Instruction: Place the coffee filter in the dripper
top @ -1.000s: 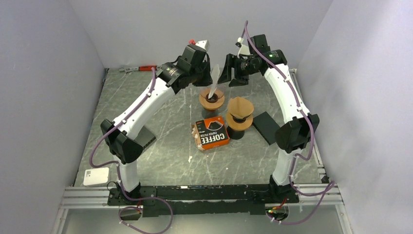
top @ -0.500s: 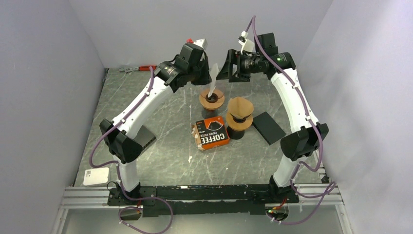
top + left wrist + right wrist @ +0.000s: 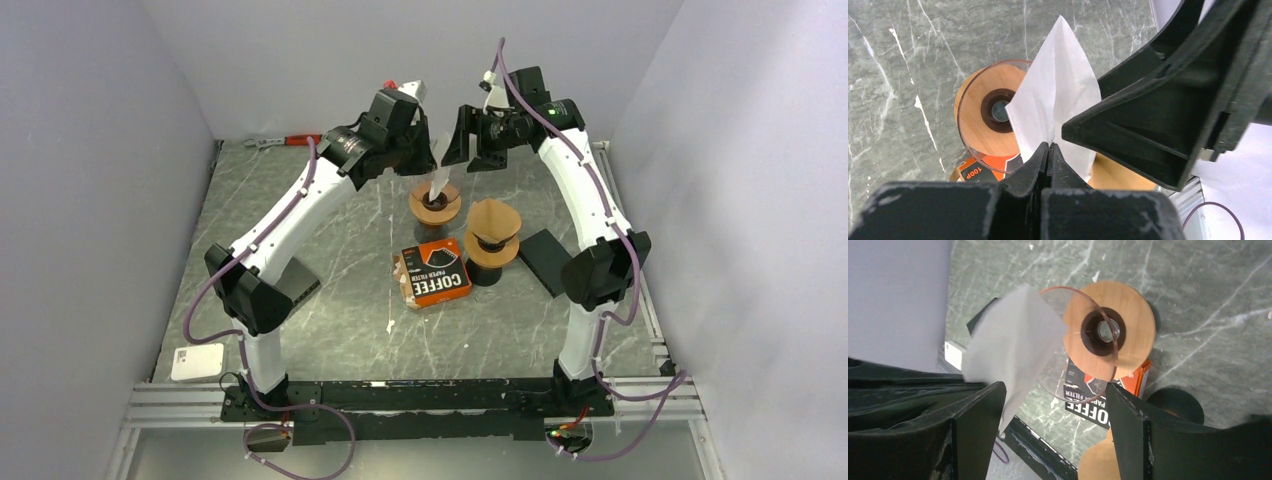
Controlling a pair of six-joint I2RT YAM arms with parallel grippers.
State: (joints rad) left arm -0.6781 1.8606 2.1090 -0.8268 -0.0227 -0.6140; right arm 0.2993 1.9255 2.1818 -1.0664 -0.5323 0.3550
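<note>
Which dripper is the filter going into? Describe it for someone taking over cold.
Find the orange coffee filter box mid-table; two wood-collared drippers stand just beyond it. The target dripper is the farther, left one, under the white filter pinched in the left fingers. Its cone is clear glass; the right neighbour carries a tan one.
</note>
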